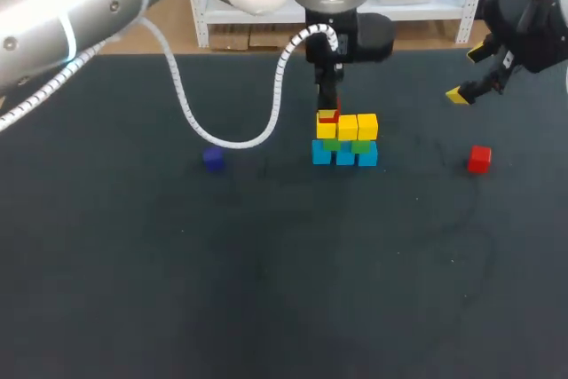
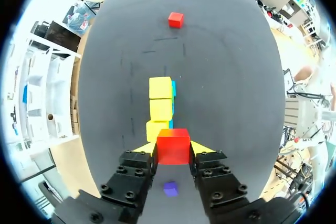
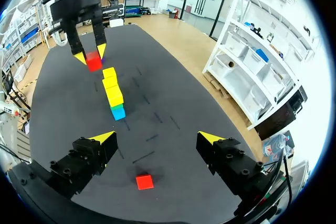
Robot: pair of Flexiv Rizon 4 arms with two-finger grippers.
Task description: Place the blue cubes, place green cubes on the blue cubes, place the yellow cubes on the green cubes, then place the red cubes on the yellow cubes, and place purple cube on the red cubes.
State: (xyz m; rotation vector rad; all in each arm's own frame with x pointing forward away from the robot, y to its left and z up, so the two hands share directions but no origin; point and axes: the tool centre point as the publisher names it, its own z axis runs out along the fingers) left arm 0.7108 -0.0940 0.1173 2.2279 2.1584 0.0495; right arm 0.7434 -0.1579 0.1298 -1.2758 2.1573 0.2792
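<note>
Bright red cube, clamped in left pincer, above yellow cubes

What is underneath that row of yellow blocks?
Beneath the yellow cubes, green cubes peek out, with blue cubes at the bottom. The yellow row covers most of the green layer, so its count is unclear.

Stack: past the middle of our table, toward its far edge, rows of cubes laid one on another.
Held cube: over the stack's left end, clamped from both sides by our left gripper.
Loose cube: on the table, well right of the stack.
Second loose cube: on the table, well left of the stack.
Right gripper: above the table, right of the stack, behind the loose cube, fingers spread.
</note>
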